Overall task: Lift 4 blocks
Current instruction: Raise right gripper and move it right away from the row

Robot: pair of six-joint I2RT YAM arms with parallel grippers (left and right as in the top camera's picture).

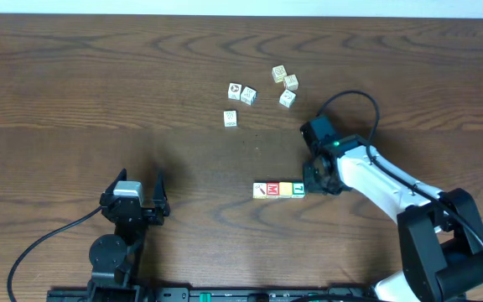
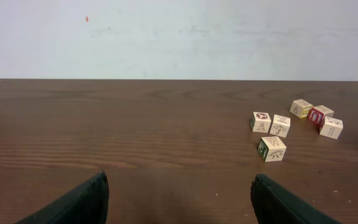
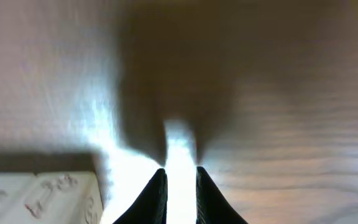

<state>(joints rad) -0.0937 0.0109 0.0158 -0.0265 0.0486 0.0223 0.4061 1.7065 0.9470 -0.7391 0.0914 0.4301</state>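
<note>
the four blocks (image 1: 279, 190) lie on the worktop (image 1: 74, 84) in a touching row running 9 to 3 o'clock: a pale one with a dark mark (image 1: 260, 190), a red one (image 1: 272, 190), a yellow one (image 1: 286, 190) and a green one (image 1: 298, 190). none is lifted. the right gripper (image 1: 313, 178) sits just at the row's 3 o'clock end, by the green block. in the right wrist view its jaws are nearly together, a thin bright slit between them, gripping nothing. the left gripper (image 1: 138, 186) rests well apart at the row's 9 o'clock side, its jaws wide open and empty. a scatter of pale cubes (image 1: 248, 96) lies toward 12 o'clock of the row; the left wrist view shows them at about 2 o'clock.
</note>
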